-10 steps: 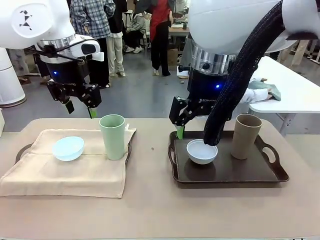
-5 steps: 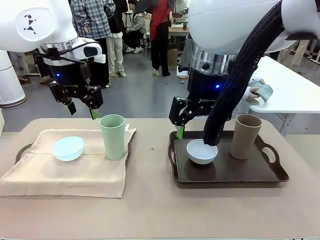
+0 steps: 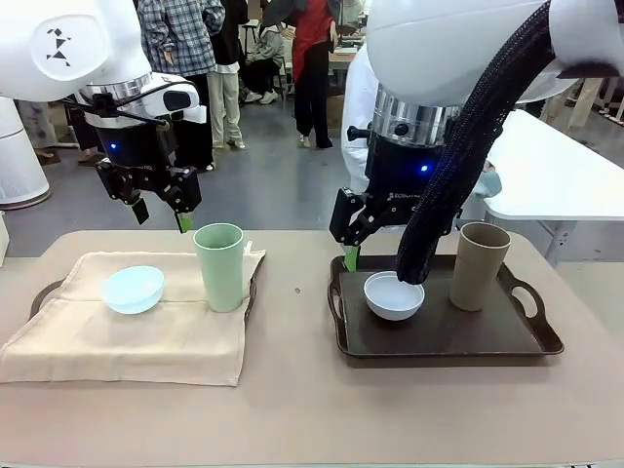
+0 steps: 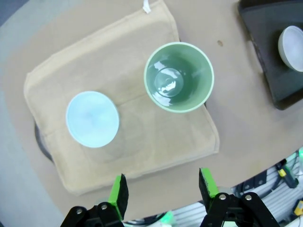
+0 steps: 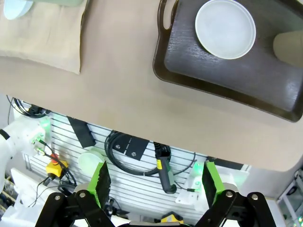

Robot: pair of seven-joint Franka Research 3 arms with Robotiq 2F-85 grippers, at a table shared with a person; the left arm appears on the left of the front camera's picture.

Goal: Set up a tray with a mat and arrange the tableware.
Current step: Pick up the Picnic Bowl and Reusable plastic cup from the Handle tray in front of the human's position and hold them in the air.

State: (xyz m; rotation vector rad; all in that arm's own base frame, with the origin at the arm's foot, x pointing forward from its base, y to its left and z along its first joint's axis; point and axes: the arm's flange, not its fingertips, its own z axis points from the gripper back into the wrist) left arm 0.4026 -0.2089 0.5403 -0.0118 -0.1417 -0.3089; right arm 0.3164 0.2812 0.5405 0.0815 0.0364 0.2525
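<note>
green tumbler (image 3: 220, 266) and blue bowl (image 3: 133, 289) on mat (image 3: 146, 341).

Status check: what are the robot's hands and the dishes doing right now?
Left hand, right hand: open, empty, raised. Blue bowl, green tumbler on mat. Whitish bowl, tan tumbler on bare dark tray. Nothing in the way.

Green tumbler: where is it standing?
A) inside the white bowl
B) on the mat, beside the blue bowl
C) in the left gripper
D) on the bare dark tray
B: the green tumbler stands upright on the mat, next to the blue bowl.
</note>
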